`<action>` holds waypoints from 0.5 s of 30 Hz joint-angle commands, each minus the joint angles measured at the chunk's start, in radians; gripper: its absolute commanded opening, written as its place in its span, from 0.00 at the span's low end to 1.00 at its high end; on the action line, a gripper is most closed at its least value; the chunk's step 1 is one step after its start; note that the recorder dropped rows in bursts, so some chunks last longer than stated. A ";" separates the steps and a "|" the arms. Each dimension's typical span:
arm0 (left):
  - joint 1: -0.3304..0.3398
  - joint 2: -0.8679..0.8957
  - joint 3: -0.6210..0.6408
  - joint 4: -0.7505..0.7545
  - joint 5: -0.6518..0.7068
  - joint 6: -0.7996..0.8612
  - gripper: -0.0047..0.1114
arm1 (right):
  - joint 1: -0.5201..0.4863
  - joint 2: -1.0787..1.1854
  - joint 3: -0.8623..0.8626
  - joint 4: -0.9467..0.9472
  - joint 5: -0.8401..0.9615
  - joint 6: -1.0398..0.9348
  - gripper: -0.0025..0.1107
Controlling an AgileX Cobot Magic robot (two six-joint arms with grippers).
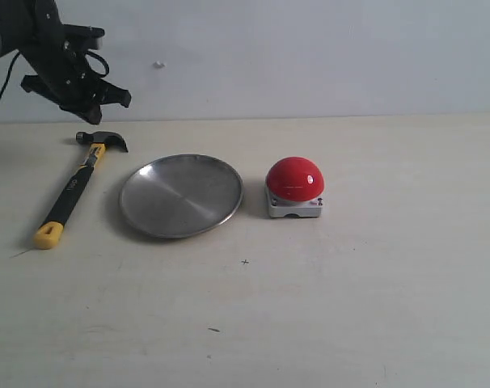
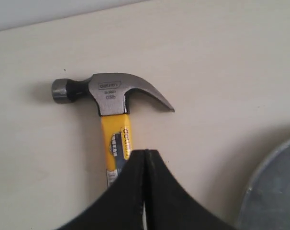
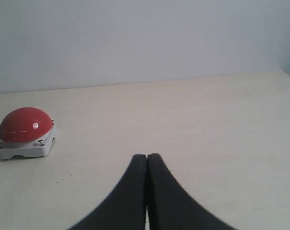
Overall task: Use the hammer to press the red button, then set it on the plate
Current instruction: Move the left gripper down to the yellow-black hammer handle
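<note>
Table (image 1: 350, 307) with plate (image 1: 181, 196) at centre. Hammer (image 1: 75, 190) lies flat left of it, head far. Red button (image 1: 295, 179) sits right. Left gripper (image 2: 145, 158) hovers over the hammer, right gripper (image 3: 146, 157) away from the button; the 2 have jaws together, empty.

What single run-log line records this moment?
black-and-yellow claw hammer: lying ungrasped; left gripper: shut, above hammer; right gripper: shut, empty; round silver metal plate: empty

Claw hammer (image 2: 111, 96) flat on cream desk (image 2: 221, 52): dark steel head, yellow handle with printed label. Left pincer (image 2: 145, 154) black, tips pressed together, nothing between them, in front of handle, hiding rest of it. Silver plate (image 2: 274, 191) near hammer, not touching. Pale wall (image 2: 39, 12) beyond desk edge.
</note>
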 commanded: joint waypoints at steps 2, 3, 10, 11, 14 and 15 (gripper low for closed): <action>0.005 0.059 -0.049 0.015 0.036 -0.023 0.04 | -0.006 -0.004 0.002 -0.004 -0.006 -0.003 0.02; 0.005 0.068 -0.049 0.014 0.038 -0.023 0.04 | -0.006 -0.004 0.002 -0.004 -0.006 -0.003 0.02; 0.018 0.082 -0.049 -0.011 0.065 -0.016 0.04 | -0.006 -0.004 0.002 -0.004 -0.006 -0.003 0.02; 0.025 0.082 -0.049 -0.024 0.067 -0.016 0.05 | -0.006 -0.004 0.002 -0.004 -0.006 -0.003 0.02; 0.028 0.087 -0.049 -0.025 0.071 -0.016 0.15 | -0.006 -0.004 0.002 -0.004 -0.006 -0.001 0.02; 0.028 0.092 -0.049 -0.025 0.067 -0.016 0.23 | -0.006 -0.004 0.002 -0.004 -0.006 -0.001 0.02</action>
